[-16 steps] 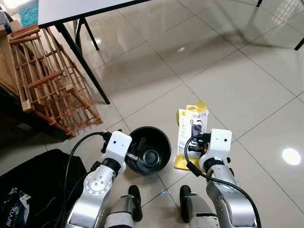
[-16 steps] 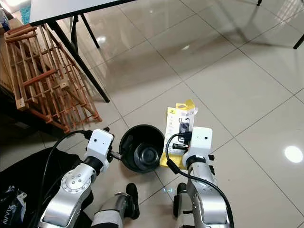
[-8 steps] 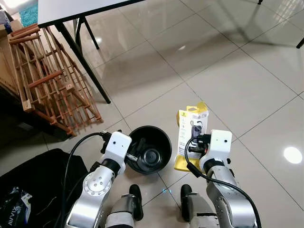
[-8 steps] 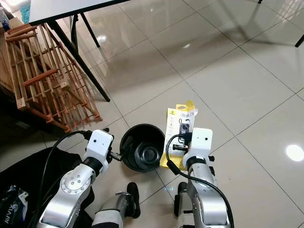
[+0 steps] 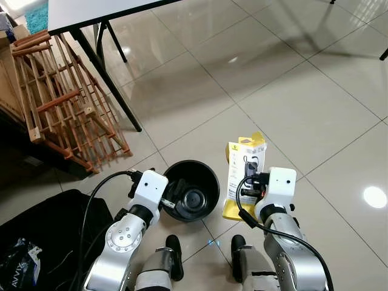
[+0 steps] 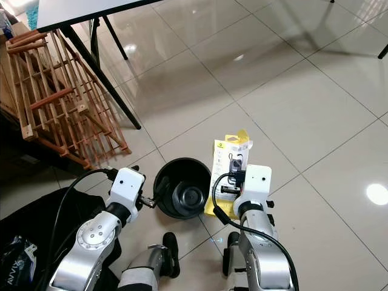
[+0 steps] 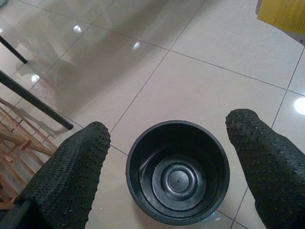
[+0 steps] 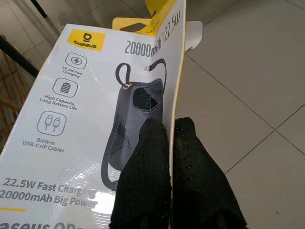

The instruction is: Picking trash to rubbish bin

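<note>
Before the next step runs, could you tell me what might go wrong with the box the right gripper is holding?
1. The right gripper pinches the power bank box by one thin edge panel, so it may twist or slip out.
2. The box looks long against the black bin opening beside it, so it could catch on the rim or land on the tiles.
3. The open left gripper hovers over the bin and may block the drop.

Both our arms reach forward and down.
Our left gripper gapes wide; our right gripper is pinched tight, fingertips level.
</note>
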`<state>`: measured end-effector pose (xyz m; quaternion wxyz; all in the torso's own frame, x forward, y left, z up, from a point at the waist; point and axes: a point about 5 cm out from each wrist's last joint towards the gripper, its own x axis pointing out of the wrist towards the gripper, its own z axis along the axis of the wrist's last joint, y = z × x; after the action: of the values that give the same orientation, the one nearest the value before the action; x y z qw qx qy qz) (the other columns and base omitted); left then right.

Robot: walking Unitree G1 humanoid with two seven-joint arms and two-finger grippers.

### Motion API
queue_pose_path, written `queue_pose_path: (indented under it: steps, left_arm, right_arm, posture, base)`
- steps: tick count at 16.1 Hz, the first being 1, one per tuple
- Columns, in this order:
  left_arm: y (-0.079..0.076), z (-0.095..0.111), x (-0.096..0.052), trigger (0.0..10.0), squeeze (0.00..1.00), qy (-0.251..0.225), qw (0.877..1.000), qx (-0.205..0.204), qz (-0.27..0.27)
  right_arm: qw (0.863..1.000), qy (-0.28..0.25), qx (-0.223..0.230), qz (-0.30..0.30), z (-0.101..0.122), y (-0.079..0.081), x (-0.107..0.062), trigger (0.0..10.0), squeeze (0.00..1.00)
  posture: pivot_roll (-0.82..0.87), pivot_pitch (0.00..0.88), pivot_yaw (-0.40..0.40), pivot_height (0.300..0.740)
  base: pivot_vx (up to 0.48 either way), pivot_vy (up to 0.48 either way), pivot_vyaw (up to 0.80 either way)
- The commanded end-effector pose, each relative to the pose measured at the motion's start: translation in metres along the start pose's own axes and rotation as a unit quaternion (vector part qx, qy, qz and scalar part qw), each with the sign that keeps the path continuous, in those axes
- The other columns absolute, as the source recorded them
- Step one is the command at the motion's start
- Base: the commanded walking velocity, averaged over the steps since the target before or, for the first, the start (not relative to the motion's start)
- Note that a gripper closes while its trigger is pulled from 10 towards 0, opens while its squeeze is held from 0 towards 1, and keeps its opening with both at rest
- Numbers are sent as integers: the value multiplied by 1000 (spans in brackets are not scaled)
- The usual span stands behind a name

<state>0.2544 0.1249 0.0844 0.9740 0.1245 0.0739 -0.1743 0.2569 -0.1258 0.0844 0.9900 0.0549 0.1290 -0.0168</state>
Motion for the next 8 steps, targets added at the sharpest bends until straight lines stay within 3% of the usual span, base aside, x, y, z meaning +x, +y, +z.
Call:
queue_pose_path:
  steps: [1,8]
  left_arm:
    - [1,-4,-5,10000,0,12,1000,2,-2]
    - [1,-5,-6,10000,0,14,1000,4,-4]
  right_arm:
    - [1000,6,24,13,-5,12,-4,0,0]
    - [1000,8,26,12,-6,13,-5,0,0]
  posture:
    - [0,381,119,740]
    - [2,387,123,740]
  base:
    - [0,0,0]
    - [0,0,0]
